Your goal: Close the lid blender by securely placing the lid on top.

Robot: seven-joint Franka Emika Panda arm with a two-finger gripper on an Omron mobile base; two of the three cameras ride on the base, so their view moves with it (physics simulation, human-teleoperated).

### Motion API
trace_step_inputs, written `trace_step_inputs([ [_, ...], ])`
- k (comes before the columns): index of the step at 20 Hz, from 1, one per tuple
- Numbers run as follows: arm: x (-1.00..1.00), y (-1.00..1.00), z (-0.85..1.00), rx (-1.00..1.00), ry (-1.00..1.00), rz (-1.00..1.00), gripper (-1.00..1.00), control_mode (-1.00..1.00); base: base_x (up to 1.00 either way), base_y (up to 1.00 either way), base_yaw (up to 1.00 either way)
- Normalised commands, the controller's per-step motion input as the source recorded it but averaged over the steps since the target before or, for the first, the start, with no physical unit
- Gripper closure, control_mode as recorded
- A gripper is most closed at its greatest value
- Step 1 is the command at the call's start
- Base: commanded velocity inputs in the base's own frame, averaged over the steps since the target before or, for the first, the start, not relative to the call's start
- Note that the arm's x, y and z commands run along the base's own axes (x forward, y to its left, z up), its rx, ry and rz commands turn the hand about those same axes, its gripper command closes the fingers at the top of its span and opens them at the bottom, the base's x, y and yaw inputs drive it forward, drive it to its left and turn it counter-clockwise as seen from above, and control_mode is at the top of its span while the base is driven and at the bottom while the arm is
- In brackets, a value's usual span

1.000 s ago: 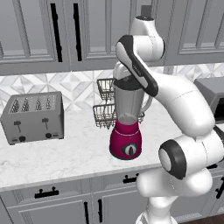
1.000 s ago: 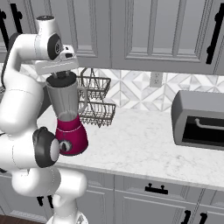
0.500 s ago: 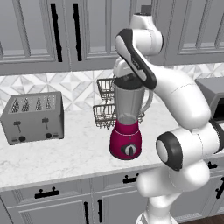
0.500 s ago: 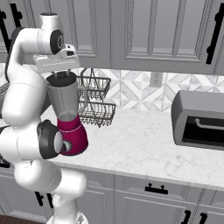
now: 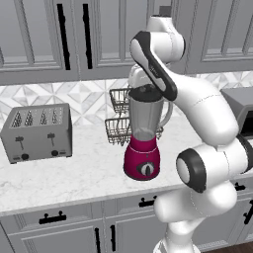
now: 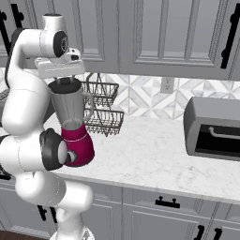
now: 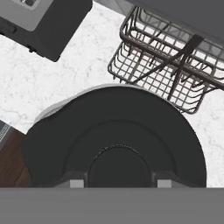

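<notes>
- Marbled white counter below grey cabinets; toaster at left, wire basket behind.
- Blender upright mid-counter.
- Lid sits on jar rim, dark, round.
- Claw directly over lid; finger spread cannot be judged.

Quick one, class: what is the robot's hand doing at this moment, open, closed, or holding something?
Hand: sits right above the lid on the blender; whether it is open or closed on the lid cannot be told.
</notes>
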Motion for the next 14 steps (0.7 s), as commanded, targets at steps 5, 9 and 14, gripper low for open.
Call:
trace_step_inputs([
  [5,-0.06,0.12,-0.01,0.0,0.08,-0.02,1.0,-1.0,0.0,0.0,0.0],
  [9,0.0,0.05,0.0,0.0,0.07,-0.01,1.0,-1.0,0.0,0.0,0.0],
  [14,0.0,0.0,0.0,0.0,0.0,0.0,-1.0,-1.0,0.0,0.0,0.0],
])
